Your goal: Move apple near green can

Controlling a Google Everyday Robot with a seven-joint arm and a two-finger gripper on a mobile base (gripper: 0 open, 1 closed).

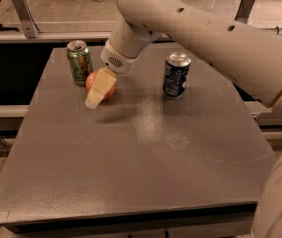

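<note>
The red-orange apple (91, 80) rests on the grey table (146, 157), just right of and in front of the green can (80, 62), nearly touching it. My gripper (99, 90) reaches down from the white arm and straddles the apple. Its near cream finger (99, 90) stands in front of the apple with its tip down at the table; the far finger is hidden behind the fruit. The jaws look spread a little off the apple, open. The can stands upright near the table's back left.
A dark blue can (176, 74) with white markings stands upright to the right of the apple. The white arm (205, 29) spans the back right of the view. A metal rail (41, 31) runs behind the table's far edge.
</note>
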